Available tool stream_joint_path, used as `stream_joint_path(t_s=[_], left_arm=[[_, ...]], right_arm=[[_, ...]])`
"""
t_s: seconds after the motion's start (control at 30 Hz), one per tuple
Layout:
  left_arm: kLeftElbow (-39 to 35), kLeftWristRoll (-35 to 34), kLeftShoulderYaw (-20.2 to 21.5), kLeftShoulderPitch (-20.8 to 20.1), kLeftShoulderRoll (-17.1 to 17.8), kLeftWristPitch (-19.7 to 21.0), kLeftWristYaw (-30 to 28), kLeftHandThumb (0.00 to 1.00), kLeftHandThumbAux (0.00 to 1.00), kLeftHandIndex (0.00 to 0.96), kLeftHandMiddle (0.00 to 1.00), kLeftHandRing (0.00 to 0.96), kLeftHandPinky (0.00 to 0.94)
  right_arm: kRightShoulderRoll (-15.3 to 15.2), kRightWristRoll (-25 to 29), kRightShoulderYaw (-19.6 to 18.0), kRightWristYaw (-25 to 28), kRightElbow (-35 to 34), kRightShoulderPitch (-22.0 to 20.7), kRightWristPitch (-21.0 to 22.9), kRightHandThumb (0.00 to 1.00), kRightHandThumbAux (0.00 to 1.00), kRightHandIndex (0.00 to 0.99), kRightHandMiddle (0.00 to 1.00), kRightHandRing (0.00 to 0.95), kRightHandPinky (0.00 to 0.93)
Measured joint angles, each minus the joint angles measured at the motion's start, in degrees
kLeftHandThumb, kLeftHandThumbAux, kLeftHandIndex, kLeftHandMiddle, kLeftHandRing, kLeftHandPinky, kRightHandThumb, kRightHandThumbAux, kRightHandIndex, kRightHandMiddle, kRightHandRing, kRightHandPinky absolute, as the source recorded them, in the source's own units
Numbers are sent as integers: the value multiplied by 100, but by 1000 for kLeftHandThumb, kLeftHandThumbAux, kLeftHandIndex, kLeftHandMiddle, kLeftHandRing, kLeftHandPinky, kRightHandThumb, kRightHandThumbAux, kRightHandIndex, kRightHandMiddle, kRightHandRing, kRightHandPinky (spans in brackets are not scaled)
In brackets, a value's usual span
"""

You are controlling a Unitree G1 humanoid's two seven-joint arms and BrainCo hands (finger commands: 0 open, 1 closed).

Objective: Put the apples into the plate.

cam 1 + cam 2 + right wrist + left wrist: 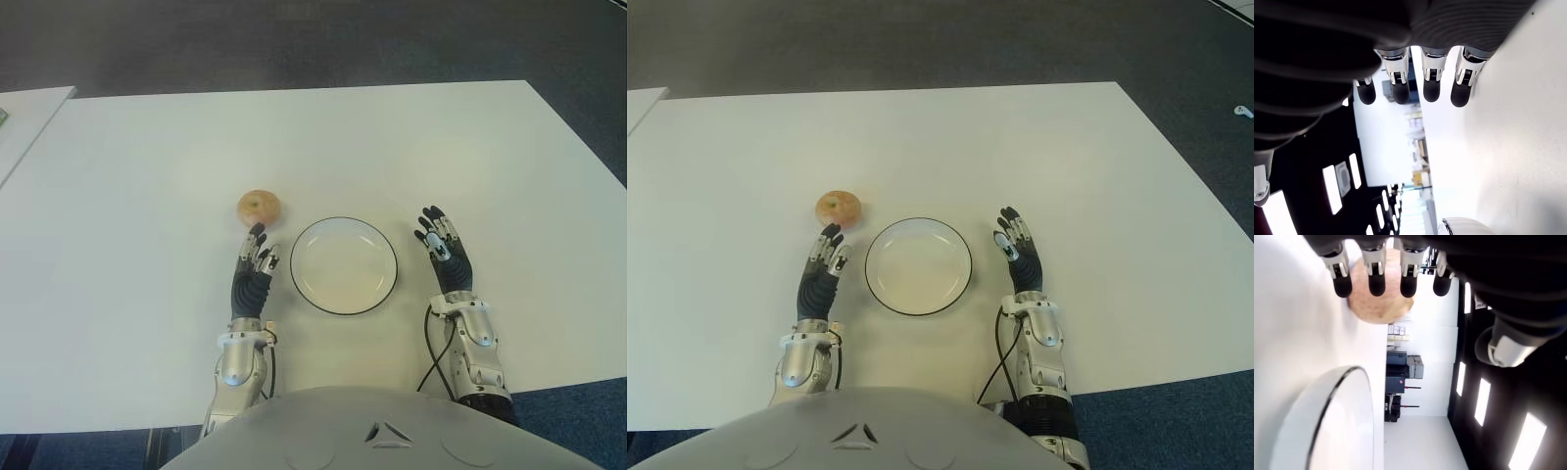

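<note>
Apple (260, 207) sits on the table (118, 196), just beyond the plate (344, 265) on its left. Left hand (254, 264) is nearer (fingers spread, empty), apple straight ahead of its fingertips. Right hand (444, 253) is right of plate, spread, empty.

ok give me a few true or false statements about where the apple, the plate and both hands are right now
1. The round yellow-red apple lies inside the white black-rimmed plate. False: it sits on the white table, apart from the plate, beyond its left side.
2. The left hand holds nothing, fingers extended just short of the apple. True.
3. The right hand grips the plate's rim. False: it shows open to the right of the plate, holding nothing.
4. The plate lies between the two hands. True.
5. Two apples are in view. False: only one shows.
</note>
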Motion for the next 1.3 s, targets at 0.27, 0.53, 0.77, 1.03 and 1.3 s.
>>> stream_joint_path(t_s=[0.27,0.53,0.77,1.03,1.3], left_arm=[[-671,41,295,-71,19,33,29,65,487,16,0,0,0],[-1136,1878,402,-526,150,642,607,135,524,18,0,0,10],[-1128,3508,385,-1125,638,1285,657,211,484,37,0,0,1],[-1030,5315,363,-1914,1632,2025,165,288,416,47,0,0,0],[-350,6627,58,-3105,2645,2458,-514,304,380,51,0,0,0]], right_arm=[[-10,0,-3,35,156,-55,-104,107,477,0,0,0,0],[-40,0,-2,58,191,-136,-124,120,486,0,0,0,0],[-28,-1,8,52,218,-184,-207,123,490,0,0,0,0],[9,-25,41,28,346,-221,-298,130,516,0,0,0,0],[50,-137,138,10,485,-231,-313,135,523,0,0,0,0]])
